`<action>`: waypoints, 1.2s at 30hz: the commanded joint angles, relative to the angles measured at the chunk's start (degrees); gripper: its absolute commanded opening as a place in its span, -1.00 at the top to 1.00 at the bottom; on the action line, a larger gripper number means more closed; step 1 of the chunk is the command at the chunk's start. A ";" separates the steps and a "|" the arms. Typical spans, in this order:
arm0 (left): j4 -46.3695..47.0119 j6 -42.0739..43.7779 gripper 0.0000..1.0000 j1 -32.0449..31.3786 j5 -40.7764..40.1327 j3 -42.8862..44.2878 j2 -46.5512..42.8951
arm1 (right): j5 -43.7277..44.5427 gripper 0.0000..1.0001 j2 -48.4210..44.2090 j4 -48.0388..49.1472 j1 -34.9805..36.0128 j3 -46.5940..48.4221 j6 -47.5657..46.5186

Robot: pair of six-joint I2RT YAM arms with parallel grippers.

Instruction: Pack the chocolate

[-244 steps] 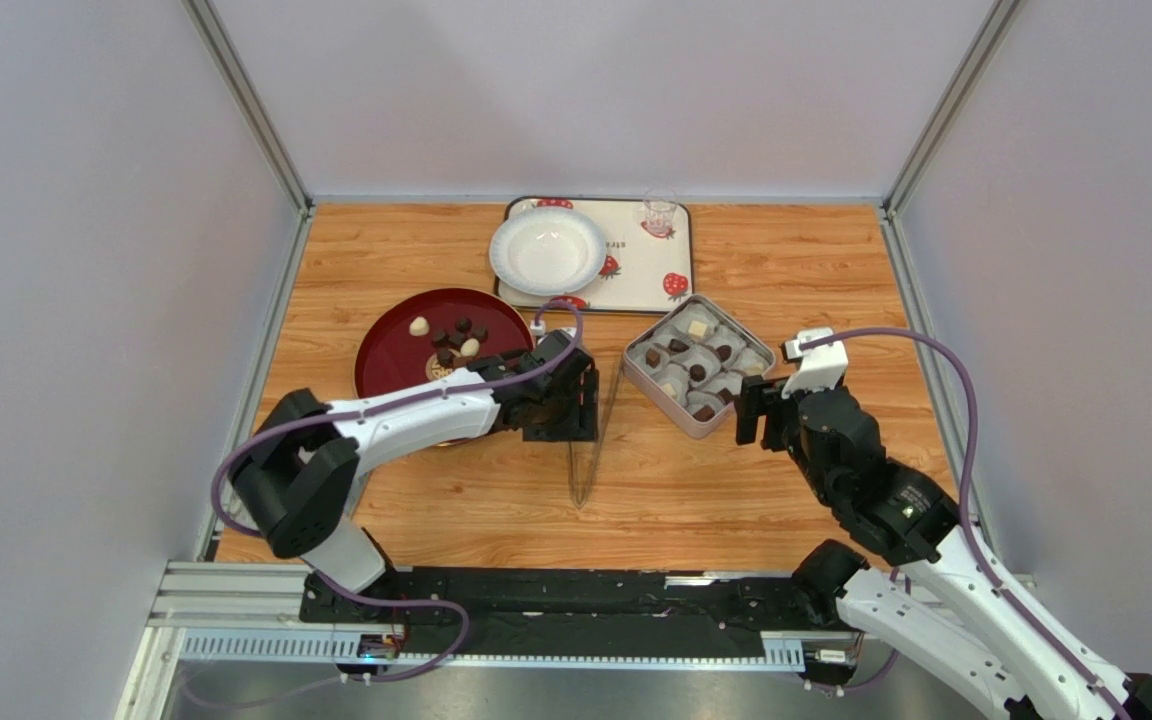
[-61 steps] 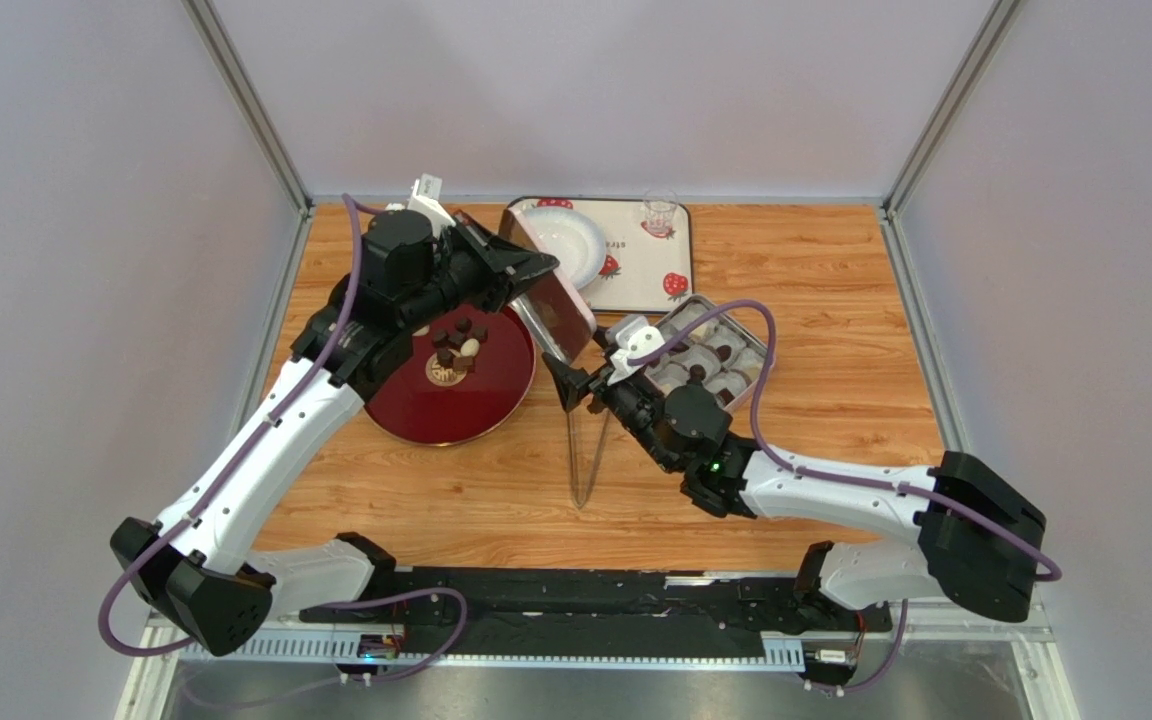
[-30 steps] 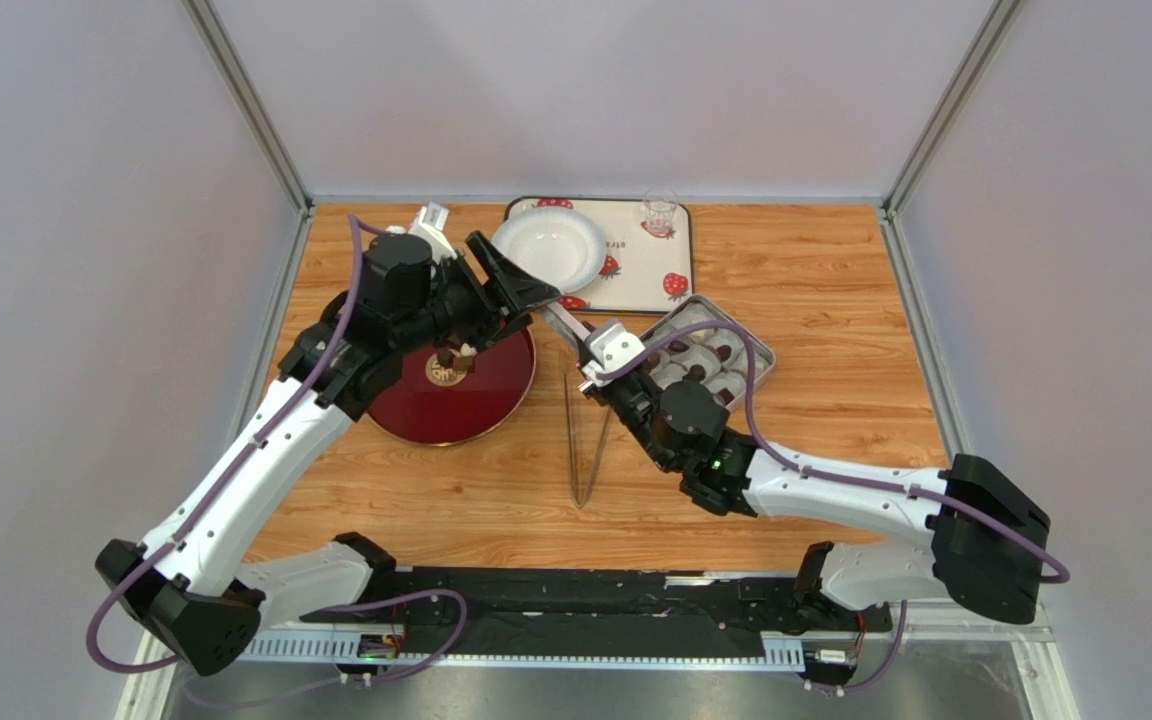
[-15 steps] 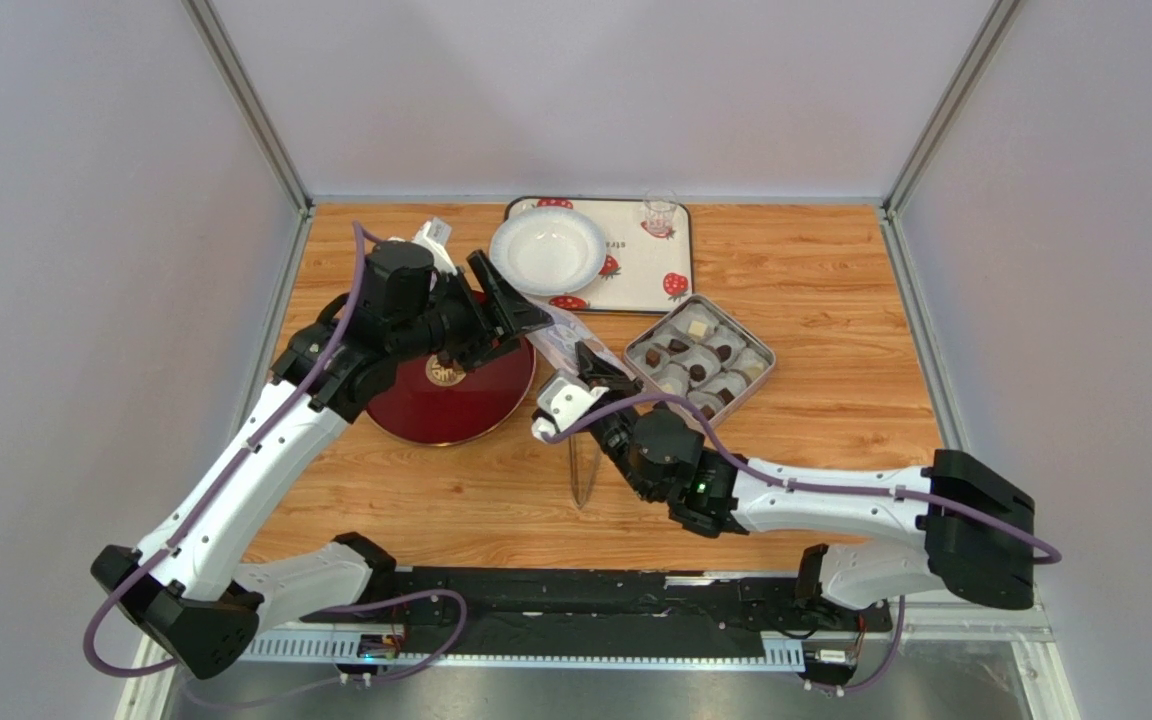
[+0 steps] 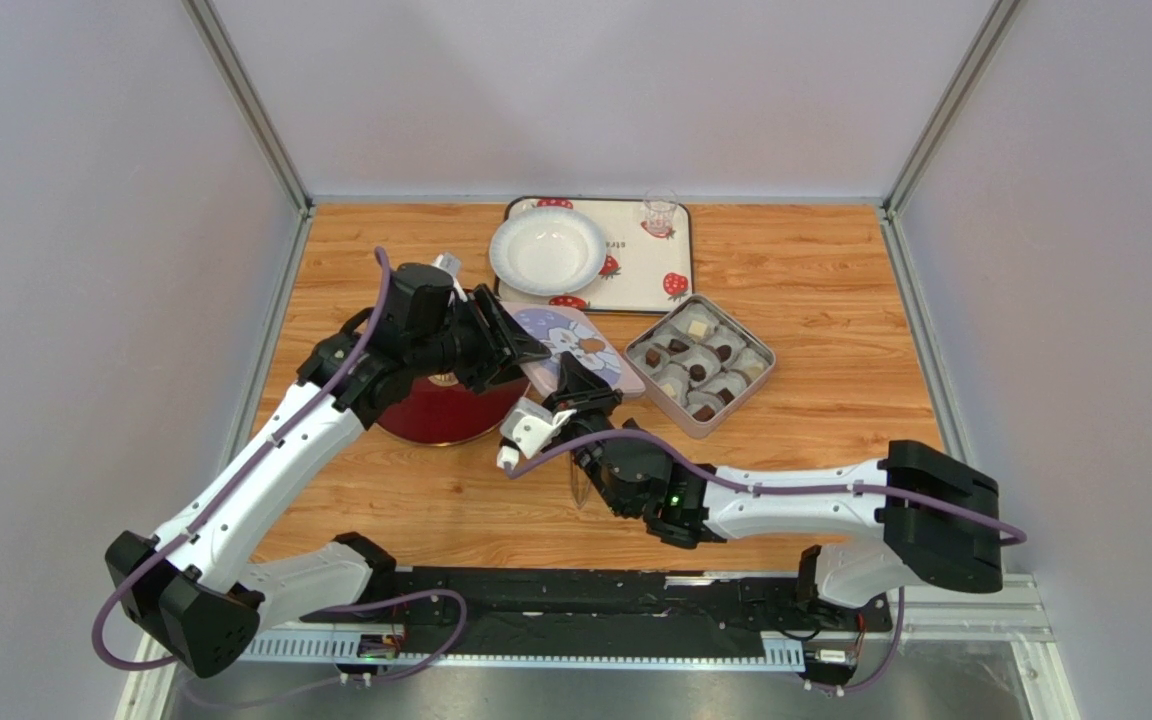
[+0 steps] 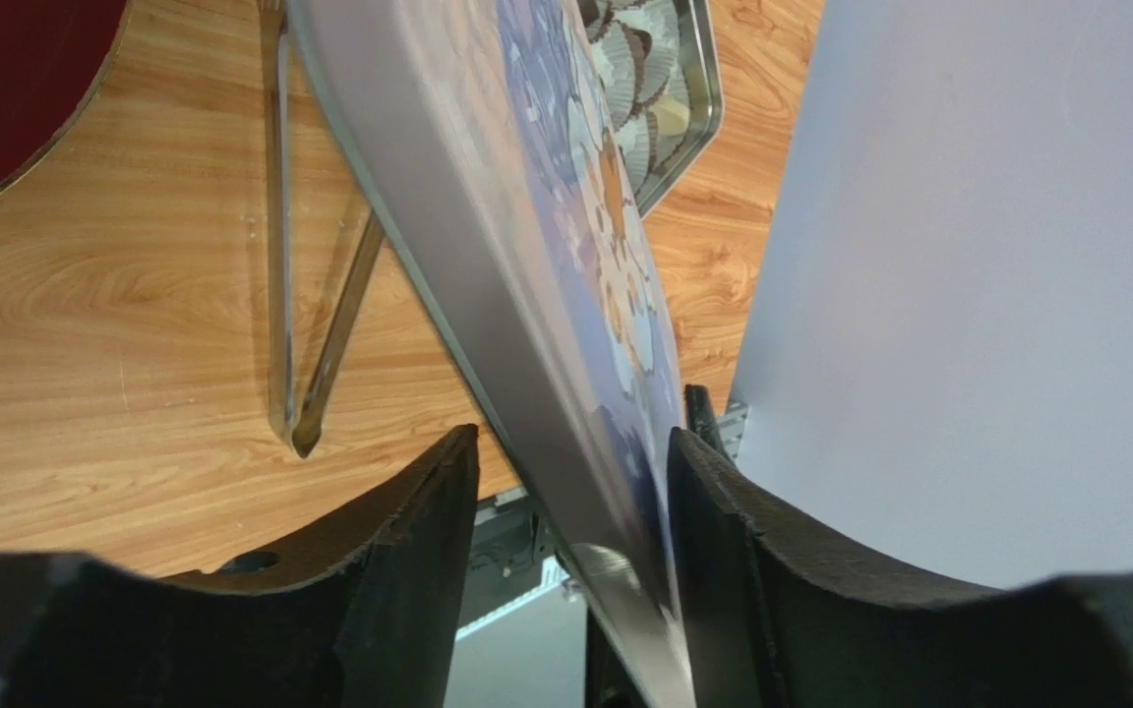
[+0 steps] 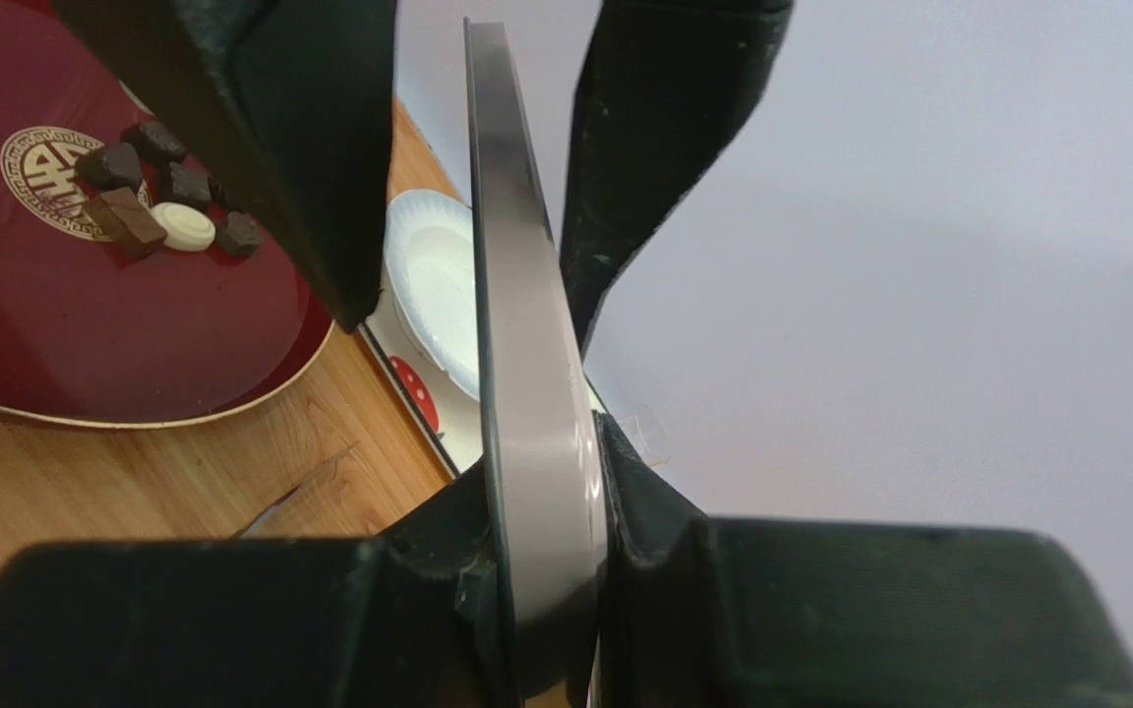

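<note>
Chocolate (image 7: 181,189): some pcs on red plate (image 5: 432,417), left of the jaws under L arm (image 5: 285,447); rest in tin (image 5: 739,396), just right of lid (image 5: 582,348). R gripper (image 7: 536,487) pinches lid rim tight; L gripper (image 6: 570,443) straddles same lid, jaws loose, not clamped. Tin prob. nearer R arm (image 5: 793,488).

Wooden desk (image 5: 838,285) carries red plate (image 5: 440,413), strawberry-print tray (image 5: 639,267), square tin (image 5: 739,398) and metal tongs (image 6: 280,221).

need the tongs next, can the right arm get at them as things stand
Probably not yet: the right end effector is shut on the tin lid, the left end effector open around it. The tongs lie below, untouched.
</note>
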 commanded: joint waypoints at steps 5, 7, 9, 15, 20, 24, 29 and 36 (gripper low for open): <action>3.52 -0.49 0.10 -0.33 2.03 2.31 0.72 | 2.42 0.94 2.48 8.16 2.18 2.65 -5.58; 3.96 -0.49 0.28 -0.33 1.77 1.87 0.11 | 2.51 0.80 2.57 8.16 2.19 2.65 -4.96; 4.05 -0.22 0.39 -0.25 0.80 1.26 -0.42 | 2.43 0.68 2.31 7.20 2.36 2.57 -4.35; 8.44 -1.01 0.85 -0.16 0.10 -3.13 -2.62 | 1.55 0.20 0.03 0.70 2.45 3.09 0.74; 13.62 -1.02 0.93 0.46 -0.52 -5.07 -2.88 | 0.67 -0.17 -3.48 -8.35 2.45 3.62 6.89; 16.17 0.83 0.97 1.77 0.01 -5.16 -1.48 | -0.65 -0.39 -7.61 -21.94 2.45 4.50 16.80; 19.43 6.10 0.99 4.15 -0.34 -4.98 0.54 | -5.56 -0.60 -14.29 -42.85 1.31 7.13 30.08; 22.14 14.18 1.00 8.10 0.36 -6.30 0.38 | -15.40 -0.69 -22.56 -62.23 -6.24 7.75 47.40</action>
